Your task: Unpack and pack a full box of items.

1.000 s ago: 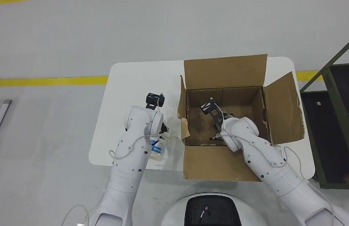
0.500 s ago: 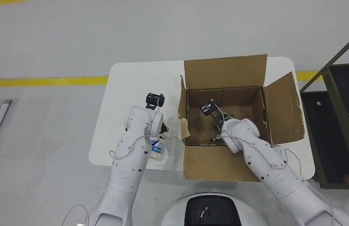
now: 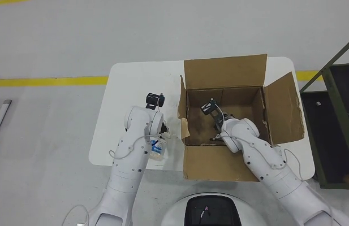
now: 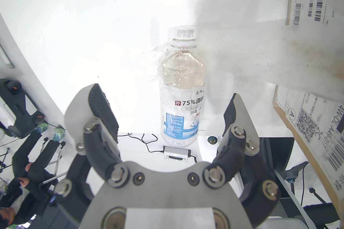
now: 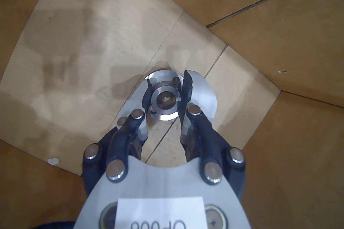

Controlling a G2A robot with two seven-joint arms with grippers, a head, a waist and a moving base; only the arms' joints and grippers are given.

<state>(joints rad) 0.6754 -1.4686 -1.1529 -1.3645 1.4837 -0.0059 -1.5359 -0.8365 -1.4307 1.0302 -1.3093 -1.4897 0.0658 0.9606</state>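
Observation:
A clear plastic bottle [image 4: 181, 95] with a white cap and a blue-and-white label lies on the white table [image 3: 134, 85], close to the near edge and just left of the open cardboard box [image 3: 225, 70]. My left gripper [image 4: 166, 104] hovers over the bottle, open, with a finger on either side and neither touching it. In the top view the bottle [image 3: 158, 148] peeks out from under that arm. Down inside the box, my right gripper [image 5: 166, 94] is shut on the raised hub of a round metal flange [image 5: 164, 101], which rests on the cardboard floor [image 5: 80, 39].
All the box flaps are folded outward, and the left one [image 3: 181, 113] stands beside my left arm. The labelled outer wall of the box [image 4: 309, 112] is next to the bottle. A dark metal rack [image 3: 332, 113] stands off the table's right end.

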